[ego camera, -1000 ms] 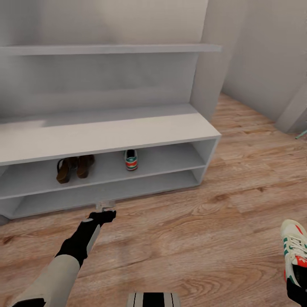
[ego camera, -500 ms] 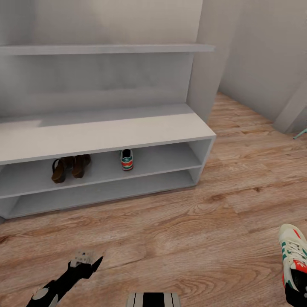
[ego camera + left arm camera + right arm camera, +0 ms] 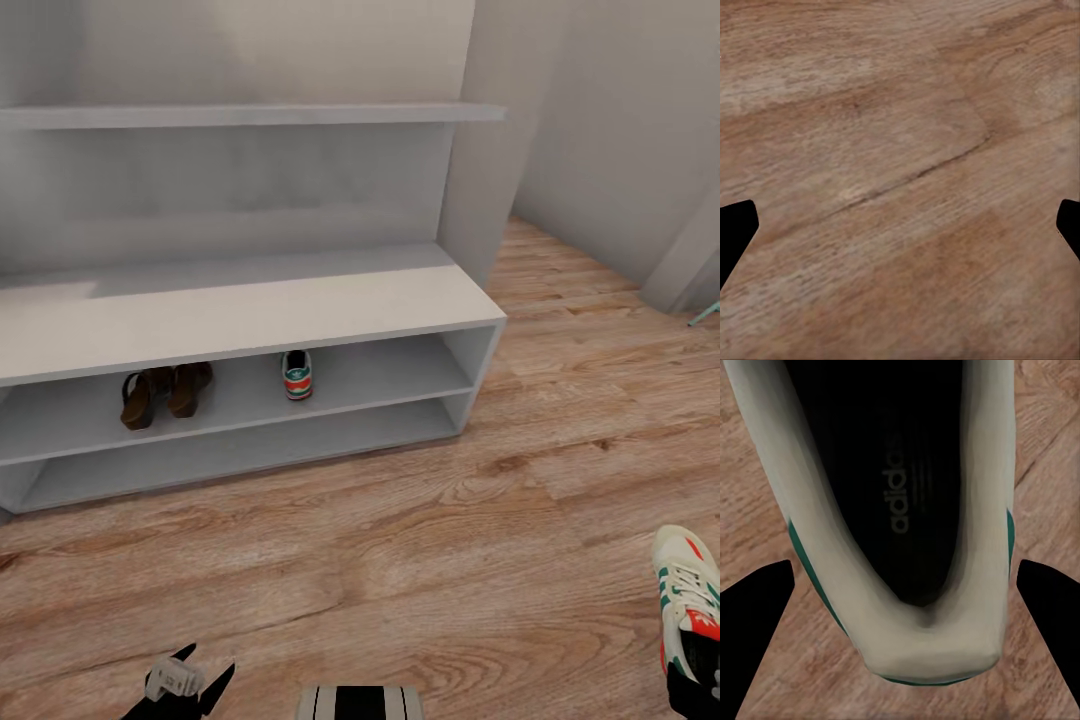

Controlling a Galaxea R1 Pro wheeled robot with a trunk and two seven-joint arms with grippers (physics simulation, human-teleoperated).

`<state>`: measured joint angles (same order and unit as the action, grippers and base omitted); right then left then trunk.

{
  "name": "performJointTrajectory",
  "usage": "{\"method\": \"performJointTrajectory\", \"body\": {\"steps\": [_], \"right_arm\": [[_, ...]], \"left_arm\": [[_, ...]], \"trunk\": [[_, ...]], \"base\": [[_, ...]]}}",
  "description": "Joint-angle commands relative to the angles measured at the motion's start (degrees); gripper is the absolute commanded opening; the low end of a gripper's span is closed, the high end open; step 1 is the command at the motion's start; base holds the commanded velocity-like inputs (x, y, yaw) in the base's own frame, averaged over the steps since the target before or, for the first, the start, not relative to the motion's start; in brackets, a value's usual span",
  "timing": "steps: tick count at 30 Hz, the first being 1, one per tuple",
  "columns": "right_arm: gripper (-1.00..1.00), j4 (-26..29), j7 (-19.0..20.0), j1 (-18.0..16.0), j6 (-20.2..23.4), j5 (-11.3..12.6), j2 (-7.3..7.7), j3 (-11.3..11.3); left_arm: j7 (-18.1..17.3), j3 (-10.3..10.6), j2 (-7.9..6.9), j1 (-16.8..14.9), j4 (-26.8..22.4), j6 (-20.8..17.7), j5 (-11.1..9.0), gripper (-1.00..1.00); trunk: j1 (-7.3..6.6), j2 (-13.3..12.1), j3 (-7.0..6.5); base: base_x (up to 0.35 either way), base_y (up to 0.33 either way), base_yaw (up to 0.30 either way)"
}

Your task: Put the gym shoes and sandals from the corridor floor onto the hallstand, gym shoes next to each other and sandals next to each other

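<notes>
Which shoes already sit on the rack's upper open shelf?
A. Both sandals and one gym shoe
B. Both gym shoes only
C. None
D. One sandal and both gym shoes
A: the sandals stand paired beside one gym shoe on the shelf, while the other gym shoe is off the hallstand.

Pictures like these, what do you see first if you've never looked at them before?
The big pale shoe rack catches the eye first, with two brown sandals side by side on its upper low shelf and one white sneaker a little apart from them. Next is the other sneaker at the right edge of the head view, above the wooden floor by the right gripper.
</notes>
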<state>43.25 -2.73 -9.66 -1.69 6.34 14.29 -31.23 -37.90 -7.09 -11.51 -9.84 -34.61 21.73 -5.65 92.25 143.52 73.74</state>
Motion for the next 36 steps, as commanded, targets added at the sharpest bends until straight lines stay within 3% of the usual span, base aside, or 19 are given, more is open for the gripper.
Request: {"method": "performJointTrajectory", "body": {"steps": [1,7,9,22,36], "right_arm": [[-1.00,0.0,-0.2,0.0,-0.2,0.6,-0.01,0.1],[-1.00,-0.2,-0.2,0.0,-0.2,0.6,-0.14,0.1],[-1.00,-0.2,-0.3,0.0,-0.2,0.6,-0.14,0.1],[-1.00,-0.3,-0.3,0.0,-0.2,0.6,-0.14,0.1],[-1.00,-0.3,-0.3,0.0,-0.2,0.6,-0.14,0.1]], "left_arm": [[-0.5,-0.1,0.00,0.0,0.1,-0.1,-0.5,1.00],[-0.5,-0.2,-0.09,0.1,0.0,-0.3,-0.8,1.00],[-0.5,-0.2,-0.10,0.1,0.0,-0.3,-2.4,1.00],[-0.5,-0.2,-0.10,0.1,0.0,-0.5,-2.7,1.00],[-0.3,-0.2,-0.10,0.1,0.0,-0.7,-2.7,1.00]], "trunk": [[-0.01,0.0,0.04],[-0.01,0.0,0.04],[-0.01,0.0,0.04],[-0.01,0.0,0.04],[-0.01,0.0,0.04]], "base": [[0.000,-0.033,0.000],[0.000,-0.192,0.000],[-0.139,-0.258,0.000],[-0.176,-0.248,0.014],[-0.209,-0.203,0.205]]}}
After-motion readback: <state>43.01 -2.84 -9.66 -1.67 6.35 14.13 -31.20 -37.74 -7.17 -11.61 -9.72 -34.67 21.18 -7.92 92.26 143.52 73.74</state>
